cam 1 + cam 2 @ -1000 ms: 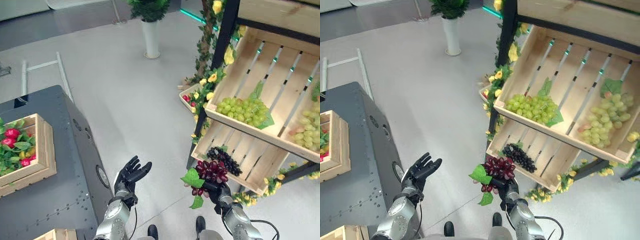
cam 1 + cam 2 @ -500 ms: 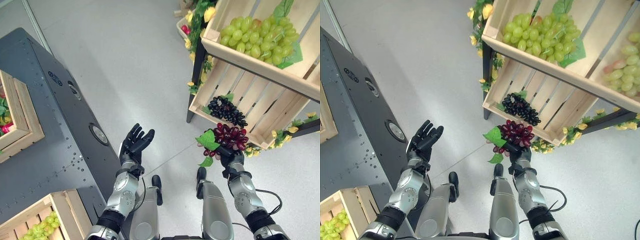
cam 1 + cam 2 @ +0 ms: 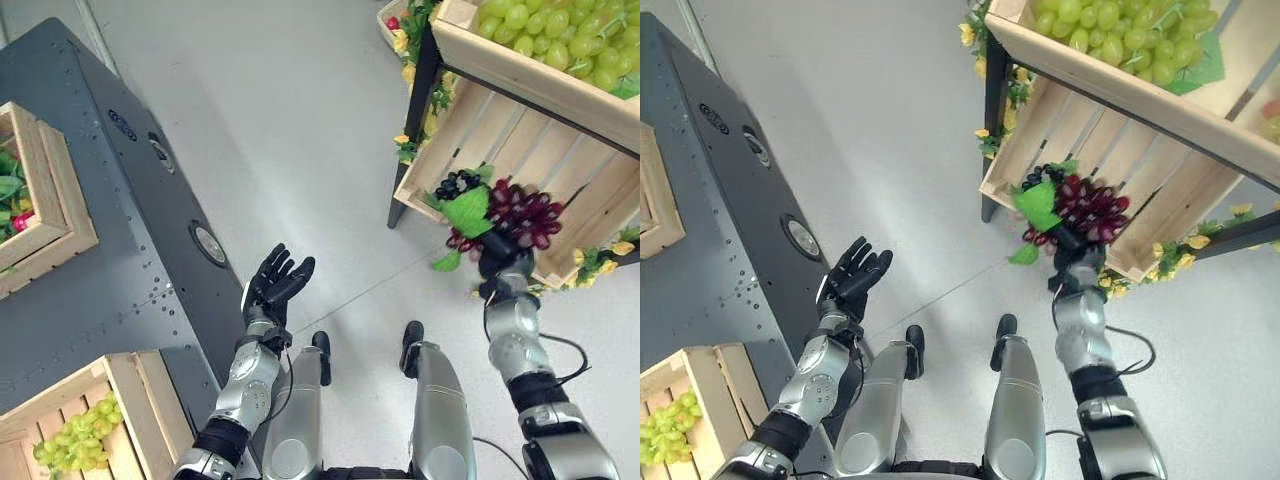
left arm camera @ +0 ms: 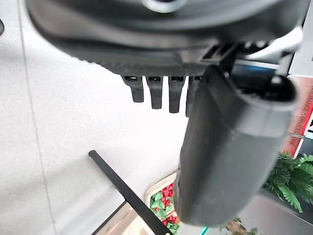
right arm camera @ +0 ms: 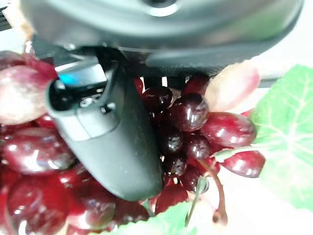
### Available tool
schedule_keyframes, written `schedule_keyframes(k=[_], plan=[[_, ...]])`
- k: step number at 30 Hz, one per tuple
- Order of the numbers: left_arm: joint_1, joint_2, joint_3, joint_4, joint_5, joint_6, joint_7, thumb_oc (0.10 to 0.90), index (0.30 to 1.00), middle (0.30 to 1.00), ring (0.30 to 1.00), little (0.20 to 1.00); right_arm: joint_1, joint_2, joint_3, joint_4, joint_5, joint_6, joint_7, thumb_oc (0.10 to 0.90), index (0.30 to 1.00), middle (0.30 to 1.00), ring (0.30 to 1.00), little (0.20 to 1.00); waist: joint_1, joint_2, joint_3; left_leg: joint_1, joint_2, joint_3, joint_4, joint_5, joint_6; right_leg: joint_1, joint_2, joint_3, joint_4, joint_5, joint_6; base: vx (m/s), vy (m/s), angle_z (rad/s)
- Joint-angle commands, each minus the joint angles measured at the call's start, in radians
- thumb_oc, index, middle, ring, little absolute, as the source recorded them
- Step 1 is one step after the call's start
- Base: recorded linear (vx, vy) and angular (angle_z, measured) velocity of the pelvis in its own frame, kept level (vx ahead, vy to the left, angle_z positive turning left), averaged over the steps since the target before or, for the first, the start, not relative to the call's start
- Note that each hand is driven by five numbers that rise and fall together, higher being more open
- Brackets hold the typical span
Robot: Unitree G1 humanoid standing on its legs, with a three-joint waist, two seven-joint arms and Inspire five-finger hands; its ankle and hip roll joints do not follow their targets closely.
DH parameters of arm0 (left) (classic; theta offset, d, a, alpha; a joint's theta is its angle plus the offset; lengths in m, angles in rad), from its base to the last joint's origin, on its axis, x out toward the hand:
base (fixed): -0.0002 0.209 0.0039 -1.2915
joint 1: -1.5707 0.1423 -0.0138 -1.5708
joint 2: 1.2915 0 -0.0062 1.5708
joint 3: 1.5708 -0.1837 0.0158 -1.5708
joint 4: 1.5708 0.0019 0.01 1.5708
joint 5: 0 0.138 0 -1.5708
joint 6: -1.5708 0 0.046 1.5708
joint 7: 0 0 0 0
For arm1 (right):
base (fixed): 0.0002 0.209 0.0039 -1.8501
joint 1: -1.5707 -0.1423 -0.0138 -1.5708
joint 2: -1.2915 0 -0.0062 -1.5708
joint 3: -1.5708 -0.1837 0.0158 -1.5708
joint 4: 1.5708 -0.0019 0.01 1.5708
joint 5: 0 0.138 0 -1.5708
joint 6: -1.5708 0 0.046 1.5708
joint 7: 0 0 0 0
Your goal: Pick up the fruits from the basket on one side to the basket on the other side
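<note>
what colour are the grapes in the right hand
Dark red grapes with a green leaf, gripped by the right hand; clearest in the right wrist view.

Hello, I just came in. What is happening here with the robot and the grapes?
The robot's right hand is holding a bunch of dark red grapes with a green leaf, in front of the lower wooden crate of a slanted stand. A bunch of black grapes lies in that crate, and green grapes lie in the crate above. The left hand is open and holds nothing, beside a dark grey table.
</note>
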Motion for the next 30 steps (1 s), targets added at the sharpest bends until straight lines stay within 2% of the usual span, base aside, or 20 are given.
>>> schedule_keyframes(k=[1, 3, 8, 9, 11, 12, 13, 15, 18, 20, 24, 29, 30], plan=[[-0.026, 0.066, -0.03, -0.153, 0.029, -0.072, -0.024, 0.8, 0.9, 0.9, 0.9, 0.9, -0.146, -0.123, -0.085, -0.007, 0.105, -0.104, 0.002, 0.4, 0.3, 0.3, 0.3, 0.3, 0.025, 0.007, -0.016, -0.006, -0.066, 0.05, 0.105, -0.084, 0.111, 0.09, -0.001, -0.045, 0.128, -0.102, -0.071, 0.03, -0.052, 0.25], [-0.025, 0.075, -0.038, -0.158, 0.028, -0.068, -0.018, 0.8, 0.9, 0.9, 0.9, 0.9, -0.182, -0.155, -0.084, 0.033, 0.123, -0.096, -0.002, 0.4, 0.3, 0.3, 0.3, 0.3, 0.034, 0.01, -0.013, -0.01, -0.068, 0.045, 0.112, -0.082, 0.11, 0.091, -0.003, -0.049, 0.133, -0.105, -0.073, 0.02, -0.047, 0.15], [-0.012, 0.109, -0.051, -0.16, 0.0, -0.054, -0.018, 0.8, 0.9, 0.9, 0.9, 0.9, -0.296, -0.27, -0.057, 0.156, 0.106, -0.004, -0.061, 0.4, 0.3, 0.3, 0.3, 0.3, 0.059, 0.013, -0.004, -0.011, -0.073, 0.029, 0.117, -0.063, 0.108, 0.1, -0.001, -0.059, 0.143, -0.106, -0.082, 0.02, -0.051, 0.05], [-0.007, 0.119, -0.054, -0.159, -0.005, -0.05, -0.024, 0.8, 0.9, 0.9, 0.9, 0.9, -0.329, -0.309, -0.04, 0.201, 0.05, 0.045, -0.107, 0.4, 0.3, 0.3, 0.3, 0.3, 0.066, 0.013, -0.002, -0.008, -0.072, 0.024, 0.121, -0.056, 0.106, 0.108, 0.001, -0.061, 0.143, -0.107, -0.087, 0.04, -0.049, 0.05], [-0.005, 0.127, -0.057, -0.161, -0.012, -0.052, -0.03, 0.8, 0.9, 0.9, 0.9, 0.9, -0.37, -0.36, -0.01, 0.266, -0.049, 0.096, -0.172, 0.4, 0.3, 0.3, 0.3, 0.3, 0.073, 0.012, 0.0, -0.003, -0.072, 0.021, 0.119, -0.048, 0.106, 0.114, 0.003, -0.065, 0.141, -0.106, -0.09, 0.02, -0.036, 0.11], [-0.004, 0.126, -0.057, -0.162, -0.012, -0.053, -0.031, 0.8, 0.9, 0.9, 0.9, 0.9, -0.377, -0.366, -0.006, 0.273, -0.061, 0.101, -0.174, 0.4, 0.3, 0.3, 0.3, 0.3, 0.073, 0.013, 0.0, -0.003, -0.071, 0.021, 0.118, -0.048, 0.106, 0.115, 0.003, -0.065, 0.14, -0.105, -0.091, 0.02, -0.023, 0.08], [-0.001, 0.133, -0.06, -0.165, -0.019, -0.052, -0.031, 0.8, 0.9, 0.9, 0.9, 0.9, -0.406, -0.406, 0.015, 0.327, -0.147, 0.126, -0.223, 0.4, 0.3, 0.3, 0.3, 0.3, 0.078, 0.013, 0.0, -0.001, -0.07, 0.018, 0.121, -0.044, 0.107, 0.119, 0.004, -0.068, 0.141, -0.105, -0.094, 0.02, -0.014, 0.04], [0.002, 0.136, -0.067, -0.169, -0.021, -0.052, -0.026, 0.8, 0.9, 0.9, 0.9, 0.9, -0.437, -0.441, 0.037, 0.374, -0.224, 0.155, -0.27, 0.4, 0.3, 0.3, 0.3, 0.3, 0.082, 0.013, 0.0, 0.001, -0.066, 0.016, 0.125, -0.044, 0.108, 0.123, 0.005, -0.069, 0.145, -0.107, -0.096, 0.03, -0.018, 0.06], [0.003, 0.142, -0.074, -0.171, -0.026, -0.051, -0.021, 0.8, 0.9, 0.9, 0.9, 0.9, -0.461, -0.471, 0.061, 0.415, -0.302, 0.196, -0.312, 0.4, 0.3, 0.3, 0.3, 0.3, 0.084, 0.015, 0.0, 0.001, -0.063, 0.013, 0.135, -0.047, 0.109, 0.127, 0.004, -0.07, 0.152, -0.11, -0.098, 0.04, -0.01, 0.08], [0.01, 0.148, -0.08, -0.167, -0.033, -0.056, -0.021, 0.8, 0.9, 0.9, 0.9, 0.9, -0.484, -0.505, 0.09, 0.444, -0.358, 0.267, -0.359, 0.4, 0.3, 0.3, 0.3, 0.3, 0.086, 0.016, 0.0, 0.0, -0.059, 0.013, 0.142, -0.048, 0.111, 0.128, 0.001, -0.07, 0.158, -0.112, -0.1, 0.03, 0.004, 0.05], [0.017, 0.152, -0.085, -0.165, -0.048, -0.06, -0.026, 0.8, 0.9, 0.9, 0.9, 0.9, -0.502, -0.533, 0.119, 0.468, -0.432, 0.333, -0.413, 0.4, 0.3, 0.3, 0.3, 0.3, 0.085, 0.017, 0.001, 0.0, -0.06, 0.014, 0.138, -0.051, 0.112, 0.125, 0.0, -0.067, 0.159, -0.114, -0.099, 0.01, 0.001, 0.01], [0.03, 0.157, -0.089, -0.172, -0.055, -0.064, -0.032, 0.8, 0.9, 0.9, 0.9, 0.9, -0.507, -0.551, 0.135, 0.455, -0.456, 0.336, -0.45, 0.4, 0.3, 0.3, 0.3, 0.3, 0.083, 0.018, 0.001, 0.001, -0.06, 0.016, 0.136, -0.057, 0.115, 0.12, -0.001, -0.061, 0.161, -0.116, -0.097, 0.0, 0.0, 0.0], [0.031, 0.16, -0.092, -0.176, -0.063, -0.061, -0.03, 0.8, 0.9, 0.9, 0.9, 0.9, -0.508, -0.551, 0.138, 0.448, -0.461, 0.341, -0.462, 0.706, 0.759, 0.759, 0.759, 0.759, 0.083, 0.018, 0.001, -0.004, -0.06, 0.018, 0.14, -0.064, 0.118, 0.113, -0.003, -0.059, 0.169, -0.117, -0.095, 0.0, 0.0, 0.0]])
